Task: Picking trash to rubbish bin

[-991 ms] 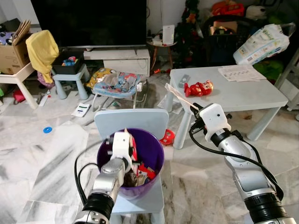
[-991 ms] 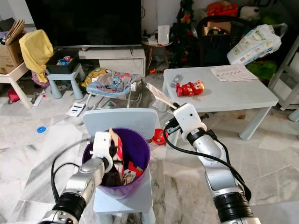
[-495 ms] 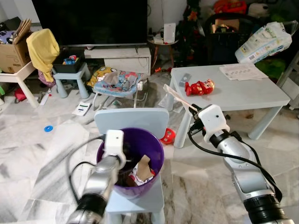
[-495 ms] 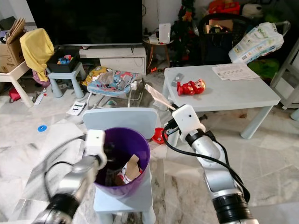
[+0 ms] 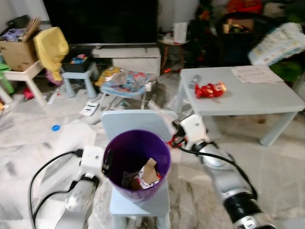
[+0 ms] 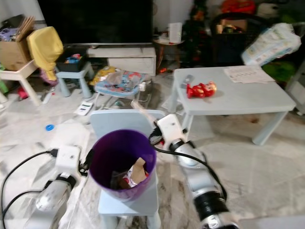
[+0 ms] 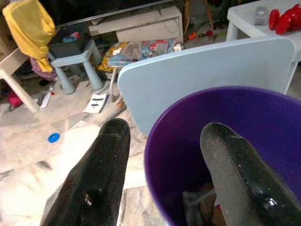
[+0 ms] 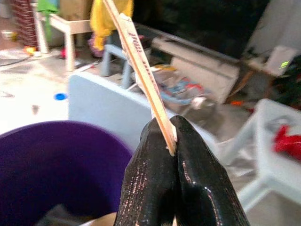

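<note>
- Left eye view: your right hand (image 5: pixel 175 135) sits just beside the back-right rim of the purple bin (image 5: pixel 137 164), which stands on a pale blue chair (image 5: pixel 135 125). The hand pinches a flat piece of card packaging whose long axis points up and away from you, toward the chair back. The bin mouth lies to the hand's left and slightly lower; judged from here, the drop needs a short carry leftward.
- Right eye view: your left hand (image 6: pixel 86 161) flanks the bin's left rim, while wrappers (image 6: pixel 131 174) already lie inside.
- Left wrist view: its fingers (image 7: pixel 106 155) stand spread, one outside and one inside the bin wall, gripping nothing.
- Right wrist view: the fingers (image 8: pixel 150 160) are pressed together on the card's lower end, bin below.
</note>
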`<state>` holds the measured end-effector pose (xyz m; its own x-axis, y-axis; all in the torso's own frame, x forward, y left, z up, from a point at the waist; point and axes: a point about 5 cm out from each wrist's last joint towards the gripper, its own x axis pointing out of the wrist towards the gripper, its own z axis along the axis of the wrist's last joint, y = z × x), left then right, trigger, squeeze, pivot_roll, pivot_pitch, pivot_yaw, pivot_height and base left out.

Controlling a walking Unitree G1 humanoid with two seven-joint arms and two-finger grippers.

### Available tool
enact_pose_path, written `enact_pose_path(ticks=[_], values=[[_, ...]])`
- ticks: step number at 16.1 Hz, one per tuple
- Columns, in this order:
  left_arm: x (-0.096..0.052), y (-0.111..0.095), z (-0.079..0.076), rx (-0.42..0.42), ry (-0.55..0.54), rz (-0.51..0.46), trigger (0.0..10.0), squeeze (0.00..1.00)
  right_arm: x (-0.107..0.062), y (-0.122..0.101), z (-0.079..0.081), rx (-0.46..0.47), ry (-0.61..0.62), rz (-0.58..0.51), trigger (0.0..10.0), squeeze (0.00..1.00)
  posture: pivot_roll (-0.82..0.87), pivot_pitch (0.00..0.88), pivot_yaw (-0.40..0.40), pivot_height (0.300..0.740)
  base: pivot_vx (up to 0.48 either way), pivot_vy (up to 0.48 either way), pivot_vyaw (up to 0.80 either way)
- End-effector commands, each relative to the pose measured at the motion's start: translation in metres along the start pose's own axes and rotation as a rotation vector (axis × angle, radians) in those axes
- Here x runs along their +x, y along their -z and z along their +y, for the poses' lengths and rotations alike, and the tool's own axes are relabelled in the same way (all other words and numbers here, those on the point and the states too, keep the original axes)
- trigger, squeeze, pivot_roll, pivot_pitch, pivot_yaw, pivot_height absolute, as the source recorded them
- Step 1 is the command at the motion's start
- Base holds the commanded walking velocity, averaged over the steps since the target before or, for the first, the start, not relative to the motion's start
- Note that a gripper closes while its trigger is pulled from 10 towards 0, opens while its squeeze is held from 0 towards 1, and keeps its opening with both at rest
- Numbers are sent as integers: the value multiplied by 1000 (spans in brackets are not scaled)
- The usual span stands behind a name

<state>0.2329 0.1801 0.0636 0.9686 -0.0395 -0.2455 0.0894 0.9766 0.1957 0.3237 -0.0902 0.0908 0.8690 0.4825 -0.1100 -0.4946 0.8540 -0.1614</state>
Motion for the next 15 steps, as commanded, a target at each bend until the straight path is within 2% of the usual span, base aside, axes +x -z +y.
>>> enact_pose_path(ticks=[1, 2, 3, 4, 5, 6, 9, 10, 11, 15], values=[[-11, -3, -1, 27, 23, -11, 10000, 1000, 7, 7, 3, 49, -15, 47, 0, 0, 131, 0, -28, 740, 0, 0, 0], [-22, 0, 0, 29, 32, 13, 10000, 1000, 12, 14, 10, 80, -28, 87, 0, 0, 139, 0, -28, 740, 0, 0, 0], [-28, 2, 1, 12, 36, 31, 10000, 1000, 14, 24, 18, 106, -64, 151, 1490, 0, 155, 0, -29, 740, 0, 0, 0], [-34, 2, 1, -20, 40, 55, 10000, 1000, 15, 33, 25, 123, -102, 217, 2196, 0, 172, 0, -28, 740, 0, 0, 0], [-36, 2, 1, -43, 45, 68, 10000, 1000, 14, 38, 29, 126, -127, 251, 2392, 0, 174, 0, -28, 740, 0, 0, 0], [-38, 3, 2, -74, 51, 92, 10000, 1000, 9, 51, 41, 101, -190, 328, 10000, 0, 182, 0, -28, 740, 0, 0, 0], [-41, 3, 5, -94, 55, 123, 10000, 1000, 6, 62, 53, 89, -250, 378, 10000, 0, 185, 0, -28, 740, 0, 0, 0], [-42, 4, 4, -104, 64, 137, 10000, 1000, 7, 61, 54, 115, -244, 365, 10000, 843, 184, 0, -25, 740, 0, 0, 0], [-43, 4, 2, -115, 80, 151, 10000, 1000, 7, 61, 55, 115, -243, 363, 10000, 1000, 184, 0, -24, 740, 0, 0, 0], [-45, 4, -10, -174, 181, 190, 10000, 1000, 11, 56, 52, 123, -211, 327, 10000, 1000, 183, 0, -22, 740, 0, 0, 0]])
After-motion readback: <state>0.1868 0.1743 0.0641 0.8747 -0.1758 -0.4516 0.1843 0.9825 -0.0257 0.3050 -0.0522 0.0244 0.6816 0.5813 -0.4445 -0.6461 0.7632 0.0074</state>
